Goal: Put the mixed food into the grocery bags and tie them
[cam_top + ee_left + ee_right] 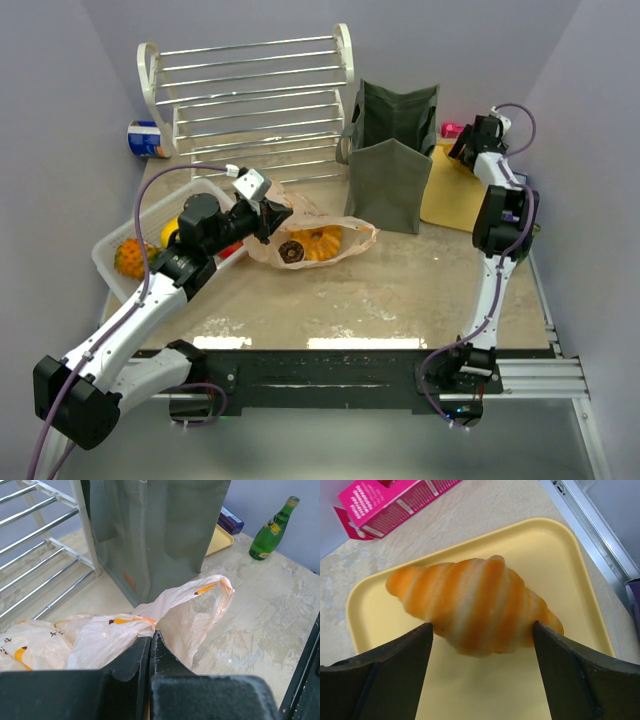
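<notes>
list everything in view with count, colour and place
tote bag: 1, olive, back centre
plastic bag: 1, peach, lying before tote
croissant: 1, orange striped, over tray
tray: 1, yellow, right of tote
box: 1, pink, behind tray
bottle: 1, green, far right
rack: 1, white, back left
bin: 1, white, left, fruit inside
can: 1, blue, back left corner
left gripper: 1, black, shut on plastic bag
right gripper: 1, black, straddling croissant, grip unclear

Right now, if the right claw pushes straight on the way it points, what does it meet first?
The orange-and-cream striped croissant, framed by the spread fingers of the right claw; behind it lies the flat yellow plastic tray. Depth is unclear, so contact may be very near.
</notes>
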You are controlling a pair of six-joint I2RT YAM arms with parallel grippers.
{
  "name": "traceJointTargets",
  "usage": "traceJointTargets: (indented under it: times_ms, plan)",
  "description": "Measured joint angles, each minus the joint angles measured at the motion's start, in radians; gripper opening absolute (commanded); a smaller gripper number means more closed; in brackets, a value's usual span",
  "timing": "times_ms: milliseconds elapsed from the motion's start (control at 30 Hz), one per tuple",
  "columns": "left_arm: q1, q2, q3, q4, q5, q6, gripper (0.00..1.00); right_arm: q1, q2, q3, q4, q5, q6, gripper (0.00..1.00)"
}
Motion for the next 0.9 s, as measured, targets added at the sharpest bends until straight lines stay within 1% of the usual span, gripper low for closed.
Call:
traceJointTargets:
  times_ms: [33, 100, 133, 167, 200, 233, 267, 333, 533, 633, 733, 833, 900]
  plan:
    - [0.0, 0.0, 0.0, 0.0, 0.0, 0.0, 0.0, 0.0, 0.021, 0.019, -0.006, 0.007, 0.0, 0.72]
    - [0.0, 0.0, 0.0, 0.0, 0.0, 0.0, 0.0, -0.001, 0.056, 0.055, -0.015, 0.014, -0.003, 0.66]
    - [0.0, 0.0, 0.0, 0.0, 0.0, 0.0, 0.0, -0.002, 0.068, 0.074, -0.024, 0.017, -0.004, 0.58]
    - [0.0, 0.0, 0.0, 0.0, 0.0, 0.0, 0.0, -0.003, 0.076, 0.088, -0.031, 0.017, -0.003, 0.53]
    - [0.0, 0.0, 0.0, 0.0, 0.0, 0.0, 0.0, -0.004, 0.077, 0.096, -0.034, 0.016, -0.005, 0.44]
    - [0.0, 0.0, 0.0, 0.0, 0.0, 0.0, 0.0, -0.005, 0.077, 0.098, -0.036, 0.015, -0.006, 0.21]
    - [0.0, 0.0, 0.0, 0.0, 0.0, 0.0, 0.0, -0.006, 0.077, 0.101, -0.037, 0.012, -0.008, 0.11]
    - [0.0, 0.0, 0.0, 0.0, 0.0, 0.0, 0.0, -0.009, 0.077, 0.101, -0.038, 0.002, -0.01, 0.0]
    - [0.0, 0.0, 0.0, 0.0, 0.0, 0.001, 0.0, -0.019, 0.065, 0.078, -0.018, -0.072, -0.007, 0.0]
    - [0.0, -0.002, 0.0, -0.001, 0.0, 0.001, 0.0, -0.022, -0.024, -0.044, 0.0, -0.089, 0.001, 0.0]
    - [0.0, -0.01, 0.0, -0.002, -0.001, 0.002, 0.0, -0.019, -0.217, -0.263, 0.043, -0.062, 0.006, 0.0]
    - [0.0, -0.02, 0.0, -0.002, 0.0, 0.001, 0.0, -0.017, -0.484, -0.496, 0.109, -0.026, 0.011, 0.0]
    - [0.0, -0.027, 0.0, -0.002, 0.0, 0.001, 0.0, -0.017, -0.661, -0.598, 0.158, -0.023, 0.02, 0.0]
